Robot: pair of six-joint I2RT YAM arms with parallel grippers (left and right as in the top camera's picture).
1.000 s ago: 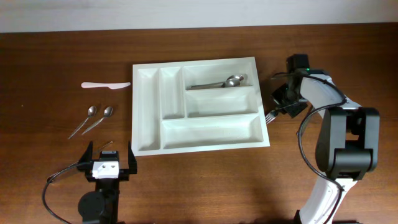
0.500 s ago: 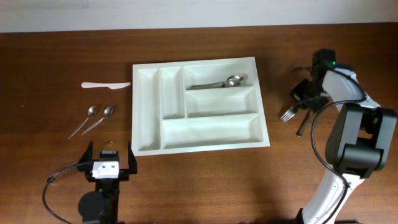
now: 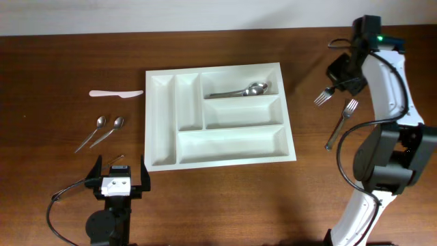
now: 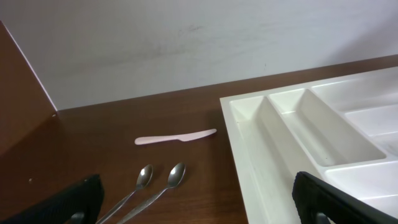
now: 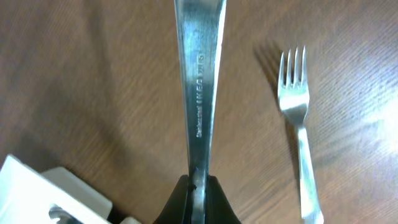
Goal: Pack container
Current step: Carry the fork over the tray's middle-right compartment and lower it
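The white container (image 3: 229,143) lies mid-table, with spoons (image 3: 246,90) in its top long compartment. My right gripper (image 3: 339,80) is right of it, shut on a steel fork (image 3: 321,98) held above the wood. In the right wrist view the jaws (image 5: 198,186) pinch the fork's handle (image 5: 199,74), and the container's corner (image 5: 37,193) shows at the lower left. A second fork (image 3: 341,123) lies on the table, also seen in the right wrist view (image 5: 296,124). My left gripper (image 3: 123,179) is open and empty near the front edge, as its wrist view shows (image 4: 199,208).
Two spoons (image 3: 102,130) and a white plastic knife (image 3: 116,93) lie left of the container, also in the left wrist view, spoons (image 4: 155,186) and knife (image 4: 176,137). The container's left edge (image 4: 249,155) is beside the left gripper.
My right gripper has moved away from the container's right edge, to the right and toward the back, carrying the fork. The second fork now lies uncovered. The left arm has not moved.
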